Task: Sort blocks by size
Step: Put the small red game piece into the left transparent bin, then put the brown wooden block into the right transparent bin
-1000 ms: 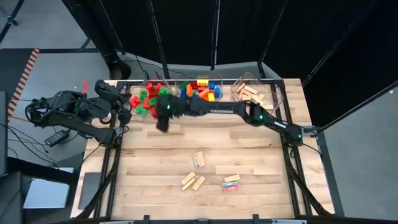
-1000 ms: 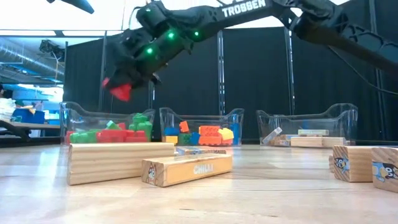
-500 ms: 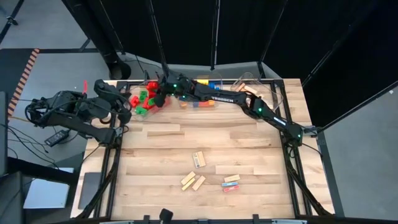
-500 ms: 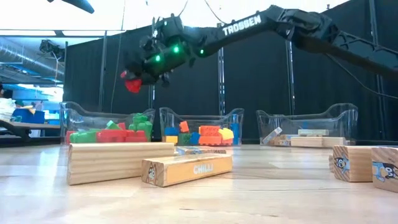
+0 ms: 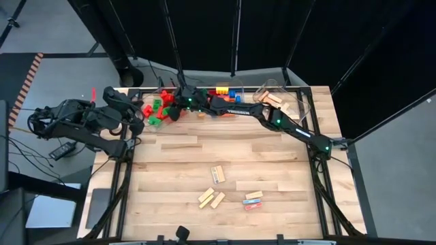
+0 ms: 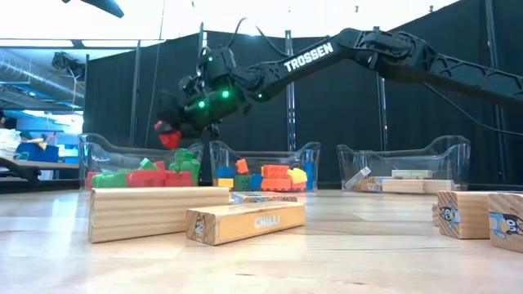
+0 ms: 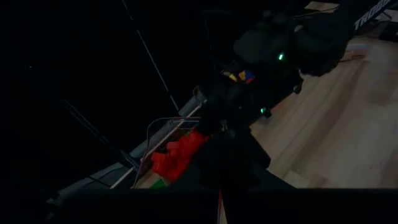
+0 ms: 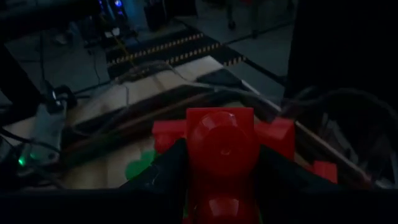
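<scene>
My right gripper [image 6: 169, 135] reaches across to the far left of the table and is shut on a red studded block [image 8: 220, 148]. It hangs just above the left clear bin [image 6: 105, 155], which holds red and green blocks [image 5: 156, 107]. A middle bin [image 6: 263, 169] holds blocks of mixed colours, and a right bin [image 6: 406, 167] holds tan wooden bars. Several wooden bars [image 5: 217, 175] lie flat on the table's near half. My left gripper [image 5: 133, 113] stays folded back at the table's left edge, shut and holding nothing. My right gripper pinches the red block by two opposite sides [image 8: 191, 163] between its two fingers. The fingers come from the table's right, nearly level and slanting a little down. The block juts out past the fingertips and hangs clear above the left bin.
The three clear bins stand in a row along the far edge. Two wooden bars [image 6: 196, 214] lie close to the low camera, and others [image 6: 482, 214] at the near right. Bare wood [image 5: 177, 160] spans the middle of the table.
My right gripper has carried the red block from over the table in front of the bins toward the far edge, to a spot above the left bin, then dipped a little. Its wrist has tipped closer to level. The block stays clear of everything.
</scene>
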{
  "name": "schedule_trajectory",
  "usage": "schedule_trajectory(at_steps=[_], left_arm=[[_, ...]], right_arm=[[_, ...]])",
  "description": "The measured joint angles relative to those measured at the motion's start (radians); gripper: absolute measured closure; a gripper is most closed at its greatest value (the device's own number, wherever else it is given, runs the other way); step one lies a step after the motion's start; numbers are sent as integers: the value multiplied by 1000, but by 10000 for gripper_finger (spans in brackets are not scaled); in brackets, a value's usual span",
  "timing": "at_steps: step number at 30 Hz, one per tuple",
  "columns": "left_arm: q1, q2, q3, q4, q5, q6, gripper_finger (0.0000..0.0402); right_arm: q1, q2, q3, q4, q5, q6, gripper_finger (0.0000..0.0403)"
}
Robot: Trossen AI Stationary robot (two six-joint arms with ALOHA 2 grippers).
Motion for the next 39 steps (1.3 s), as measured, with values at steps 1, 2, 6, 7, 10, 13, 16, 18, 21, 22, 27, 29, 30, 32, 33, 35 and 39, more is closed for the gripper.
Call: schedule_trajectory(at_steps=[1,2,6,7,10,13,16,18,21,22,27,29,30,32,33,35,39], left_arm=[[0,0,0,0,0,0,397],[0,0,0,0,0,0,397],[0,0,0,0,0,0,397],[0,0,0,0,0,0,397],[0,0,0,0,0,0,397],[0,0,0,0,0,0,397],[0,0,0,-6,0,0,397],[0,0,0,-11,7,0,397],[0,0,0,-18,22,0,397],[0,0,0,-24,22,0,397],[0,0,0,-31,22,3,397],[0,0,0,-31,22,20,397],[0,0,0,-31,22,28,397],[0,0,0,-30,22,44,397],[0,0,0,-30,22,50,397],[0,0,0,-27,21,51,397],[0,0,0,-27,15,51,397]], right_arm=[[0,3,0,8,-2,-4,251],[0,4,0,17,-6,-6,251],[0,-2,4,33,-6,24,197],[0,-2,4,20,0,30,172],[-2,0,2,-13,9,34,123],[-3,0,2,1,12,27,114],[-3,-17,2,-31,-86,64,124],[2,-41,2,-80,-187,94,135],[23,-122,2,-230,-352,93,151],[36,-163,2,-307,-398,66,157],[135,-286,8,-849,-507,-303,178],[188,-282,1,-1070,-471,-468,183],[213,-276,-1,-1157,-451,-540,186],[262,-274,-5,-1291,-435,-674,189],[284,-278,-17,-1324,-437,-733,190],[321,-282,-59,-1332,-433,-789,191],[382,-264,-150,-1192,-408,-779,191]])
